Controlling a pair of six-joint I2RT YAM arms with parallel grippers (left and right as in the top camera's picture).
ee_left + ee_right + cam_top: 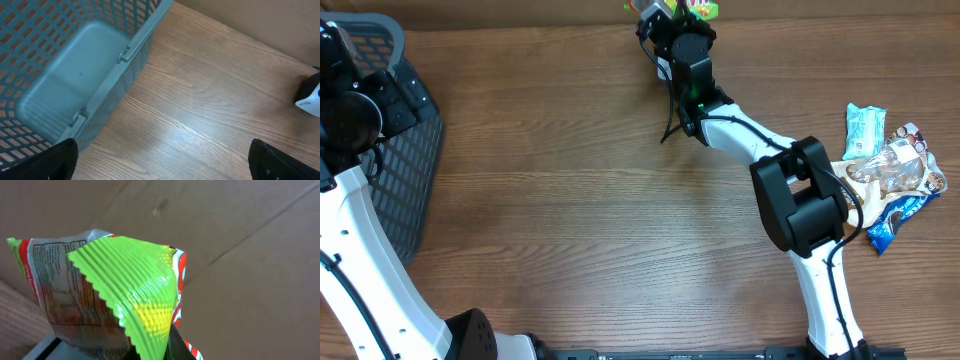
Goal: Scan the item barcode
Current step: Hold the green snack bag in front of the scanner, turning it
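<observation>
A green, red and silver snack packet fills the right wrist view, its crimped green edge pointing up and its printed back panel turned left. My right gripper is shut on this packet at the far edge of the table, top centre of the overhead view. A grey flat surface shows just under the packet; what it is I cannot tell. My left gripper hangs open over bare wood beside the basket, nothing between its black fingertips. No barcode is readable.
A grey-blue mesh basket lies at the left edge, its rim close to the left gripper. Several snack packets lie in a pile at the right. Brown cardboard stands behind the held packet.
</observation>
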